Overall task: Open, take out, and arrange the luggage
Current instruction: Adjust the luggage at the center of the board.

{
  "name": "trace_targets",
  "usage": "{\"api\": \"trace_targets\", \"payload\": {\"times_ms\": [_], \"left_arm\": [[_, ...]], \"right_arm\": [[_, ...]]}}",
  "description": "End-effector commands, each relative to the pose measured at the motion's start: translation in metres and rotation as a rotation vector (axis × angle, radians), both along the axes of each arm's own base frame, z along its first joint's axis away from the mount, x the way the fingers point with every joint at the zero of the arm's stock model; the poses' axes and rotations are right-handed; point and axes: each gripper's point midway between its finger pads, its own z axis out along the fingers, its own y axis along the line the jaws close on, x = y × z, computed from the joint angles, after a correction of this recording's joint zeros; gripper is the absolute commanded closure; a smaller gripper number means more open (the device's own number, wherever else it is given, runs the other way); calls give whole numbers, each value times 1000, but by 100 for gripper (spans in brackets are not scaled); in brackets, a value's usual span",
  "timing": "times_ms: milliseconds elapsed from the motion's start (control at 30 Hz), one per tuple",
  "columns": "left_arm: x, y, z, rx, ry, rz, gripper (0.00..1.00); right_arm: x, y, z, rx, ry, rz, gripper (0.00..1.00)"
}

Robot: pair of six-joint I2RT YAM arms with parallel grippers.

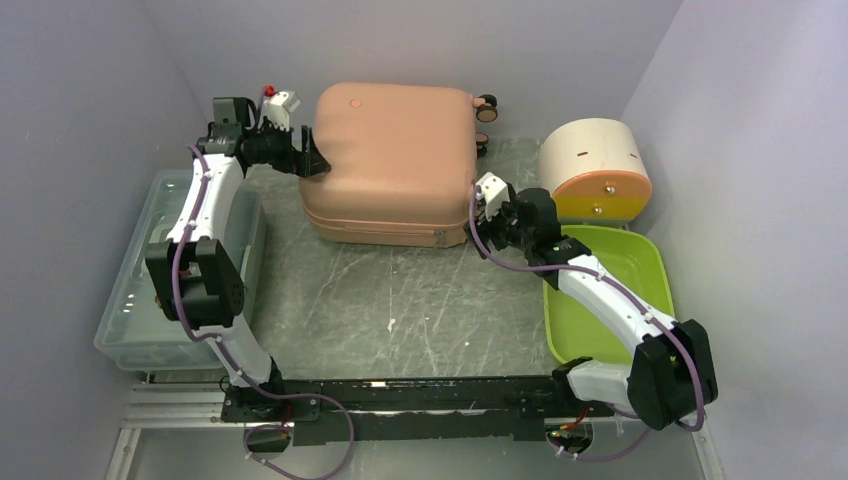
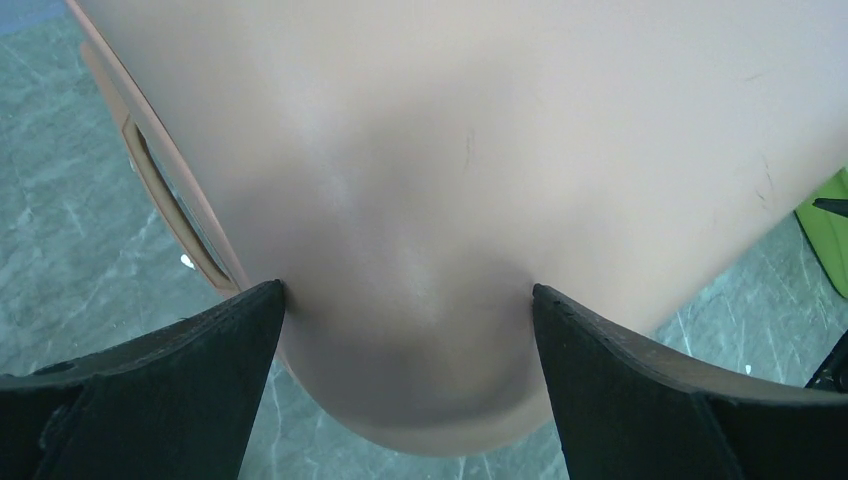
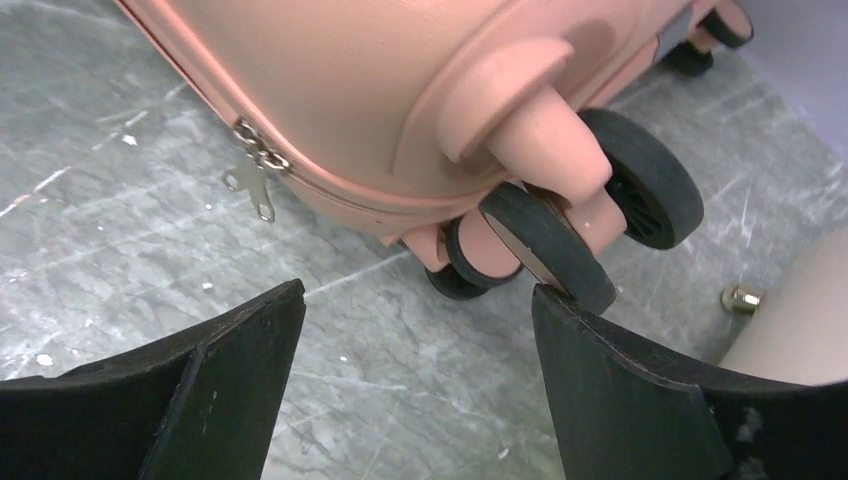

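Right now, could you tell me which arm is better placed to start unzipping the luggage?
Probably the right. The right gripper, open, faces the zipper pulls on the luggage; the left gripper, also open, straddles a plain rounded corner with no pull in its view.

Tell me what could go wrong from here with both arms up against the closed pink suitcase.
The left gripper has its open fingers straddling the smooth rounded corner of the luggage, so they may slip off instead of gripping. The right gripper is open beside the wheels, with one finger right by a wheel. The zipper pull lies off to one side, so closing here could catch the wheel instead.
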Motion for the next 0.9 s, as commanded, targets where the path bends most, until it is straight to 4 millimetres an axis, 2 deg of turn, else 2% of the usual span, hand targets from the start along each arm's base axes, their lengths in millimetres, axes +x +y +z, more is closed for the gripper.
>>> {"api": "trace_targets", "payload": {"times_ms": [0,167,300,333,433,633,867], "left_arm": [[-31,0,-11,11,80,17,1],[-42,-4,17,-10,16,15,1],[-47,-4,21,-14,3,25,1],[-48,-4,19,-13,5,27,1],[-50,-4,15,-11,9,29,1],[-51,-4,9,-2,-1,41,1],[-55,-5,8,5,-11,38,1]], "right_arm": [[-3,24,30,126,-144,101,15],[-32,49,-13,172,-58,246,21],[-53,62,-40,193,-44,332,20],[-53,63,-41,185,-74,330,19],[-46,64,-34,153,-197,285,18],[-39,71,-38,59,-336,235,23],[-13,64,-42,-59,-373,78,41]]}}
